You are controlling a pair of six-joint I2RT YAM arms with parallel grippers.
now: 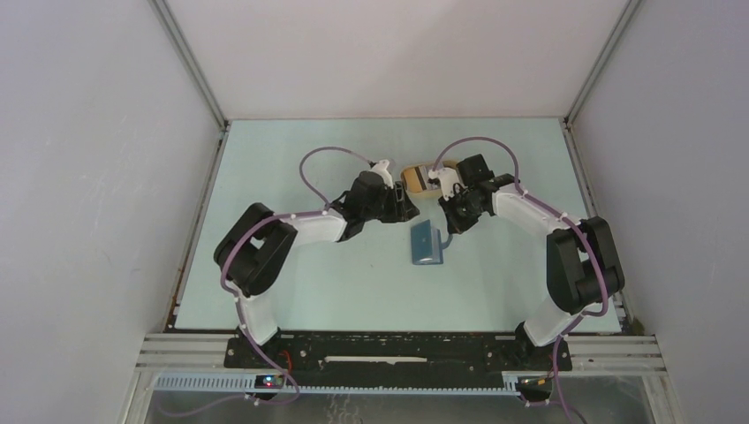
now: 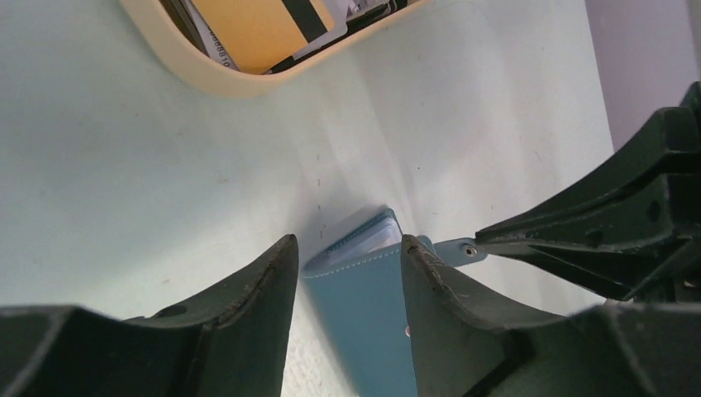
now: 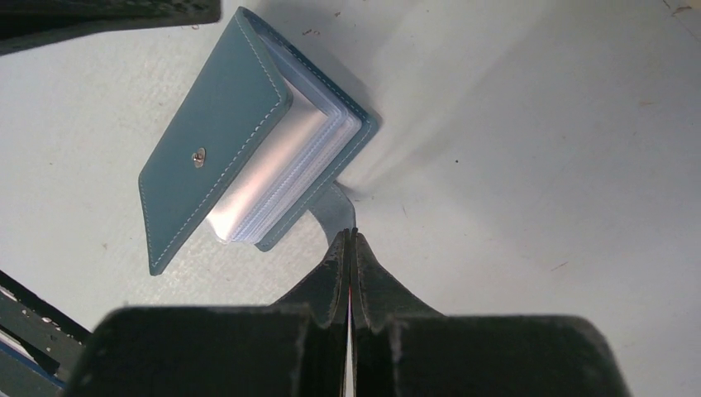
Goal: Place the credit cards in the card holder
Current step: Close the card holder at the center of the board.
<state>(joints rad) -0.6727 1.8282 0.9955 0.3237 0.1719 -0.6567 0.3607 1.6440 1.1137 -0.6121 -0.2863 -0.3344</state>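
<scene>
Right gripper [image 3: 350, 248] is pinched shut on the snap tab [image 3: 333, 211] of the card holder [image 3: 211, 141], lying between both arms, while the left gripper [image 2: 347, 244], jaws apart, hovers just off one end of its long cover.

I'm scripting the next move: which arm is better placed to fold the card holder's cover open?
Left, probably. The right end effector is shut on the snap tab, anchoring the card holder, so it's occupied. The left end effector is open, and the holder shows just beyond its fingers.
</scene>
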